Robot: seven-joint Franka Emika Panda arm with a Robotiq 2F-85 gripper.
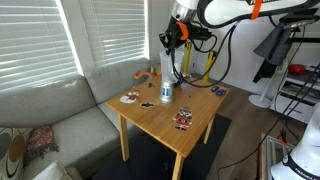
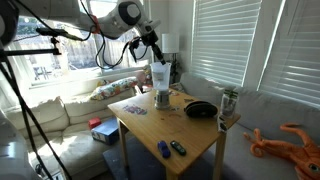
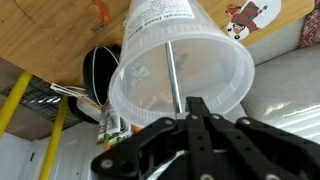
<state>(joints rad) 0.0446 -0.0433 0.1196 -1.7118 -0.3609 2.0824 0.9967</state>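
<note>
— Although the clear plastic cup (image 3: 150,30) fills the wrist view, what stays hidden?
— Its base, and the lower end of the thin metal rod (image 3: 174,70) inside it. The gripper (image 3: 190,104) is pressed together on the rod's upper end. Print on the cup wall is too blurred to read.
— Where does the cup stand?
— Upright on a silver can on the wooden table (image 1: 180,135), directly under the gripper. A black case (image 2: 201,108) lies near it, and an orange toy octopus (image 2: 291,140) is well apart.

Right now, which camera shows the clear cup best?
The wrist view: the cup fills the picture, showing its open rim, printed side and the rod inside. Both exterior views show it only small and far off.
</note>
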